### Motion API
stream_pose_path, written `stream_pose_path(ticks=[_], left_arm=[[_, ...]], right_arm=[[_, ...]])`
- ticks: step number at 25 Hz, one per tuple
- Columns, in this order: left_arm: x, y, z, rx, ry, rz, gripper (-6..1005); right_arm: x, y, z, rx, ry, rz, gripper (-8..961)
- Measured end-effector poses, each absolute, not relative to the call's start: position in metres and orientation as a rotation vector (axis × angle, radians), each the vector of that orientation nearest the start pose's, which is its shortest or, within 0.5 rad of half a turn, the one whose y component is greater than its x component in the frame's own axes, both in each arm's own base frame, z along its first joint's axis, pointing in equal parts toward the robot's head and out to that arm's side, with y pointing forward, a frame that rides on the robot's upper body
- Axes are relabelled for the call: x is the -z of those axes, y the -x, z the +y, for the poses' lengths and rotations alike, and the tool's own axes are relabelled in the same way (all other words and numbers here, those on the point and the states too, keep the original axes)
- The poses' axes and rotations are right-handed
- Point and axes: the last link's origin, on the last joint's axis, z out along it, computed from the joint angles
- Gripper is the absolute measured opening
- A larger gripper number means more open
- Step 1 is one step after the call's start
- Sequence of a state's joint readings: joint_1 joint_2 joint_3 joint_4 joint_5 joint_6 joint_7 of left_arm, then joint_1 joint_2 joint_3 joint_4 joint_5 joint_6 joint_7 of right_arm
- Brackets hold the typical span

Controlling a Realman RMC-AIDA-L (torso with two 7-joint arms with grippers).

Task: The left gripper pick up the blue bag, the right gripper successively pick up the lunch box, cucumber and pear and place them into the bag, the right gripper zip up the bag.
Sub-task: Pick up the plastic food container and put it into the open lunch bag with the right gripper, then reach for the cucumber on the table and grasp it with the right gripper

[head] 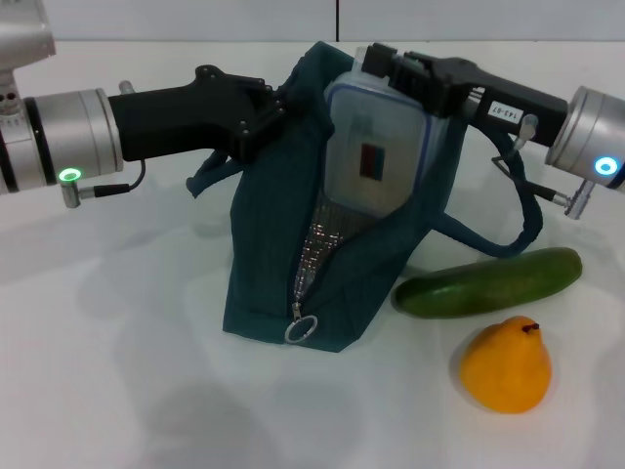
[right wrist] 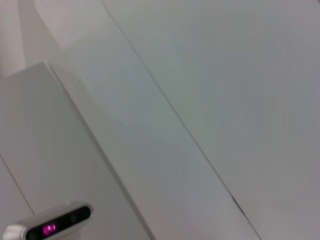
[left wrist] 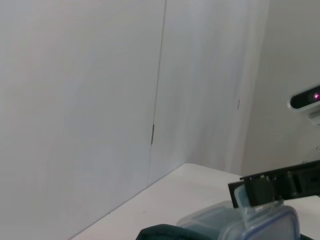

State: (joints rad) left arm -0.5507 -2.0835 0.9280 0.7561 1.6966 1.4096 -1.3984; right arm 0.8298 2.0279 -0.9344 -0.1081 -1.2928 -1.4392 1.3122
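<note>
Head view carries nearly everything: table (head: 117, 391), then the bag (head: 264, 264) standing upright mid-table, unzipped, zipper pull (head: 301, 328) hanging low on its front. Left gripper (head: 276, 109) is clenched on the bag's upper left edge, holding it up. Lunch box (head: 376, 147) sits tilted in the bag's mouth, roughly half in, lid end sticking out the top. Right gripper (head: 376, 63) is at the box's top end, clamped on it. Cucumber (head: 488, 283) lies on the table just right of the bag, pear (head: 506, 365) upright near it, closer to the robot, both apart from the bag. Left wrist view adds only wall, a table corner, the box lid (left wrist: 250, 222), a sliver of bag rim, and the right gripper farther off; own fingers not shown. Right wrist view shows only wall panels and a camera module (right wrist: 47, 227), no task items.
</note>
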Motion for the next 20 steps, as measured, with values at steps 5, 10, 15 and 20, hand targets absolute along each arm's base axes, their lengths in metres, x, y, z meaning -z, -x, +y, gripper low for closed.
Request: stream_pose_path(ticks=[5,10,15,20], left_arm=[[-0.004,0.209,0.366,0.822,2.636,-0.418,63],[-0.004,0.209,0.366,0.821,2.634,-0.416,64],[-0.005,0.210,0.366,0.817,2.630,-0.407,64],[-0.005,0.215,0.363,0.814,2.623,-0.421,65]], right_arm=[[0.037,-0.168,0.381,-1.341,2.527,0.832,125],[0.031,-0.164,0.379,-1.389,2.534,0.786,128],[0.025,-0.157,0.382,-1.385,2.562,0.709,131],[-0.003,-0.167,0.382,-1.352,2.543,0.571,426]])
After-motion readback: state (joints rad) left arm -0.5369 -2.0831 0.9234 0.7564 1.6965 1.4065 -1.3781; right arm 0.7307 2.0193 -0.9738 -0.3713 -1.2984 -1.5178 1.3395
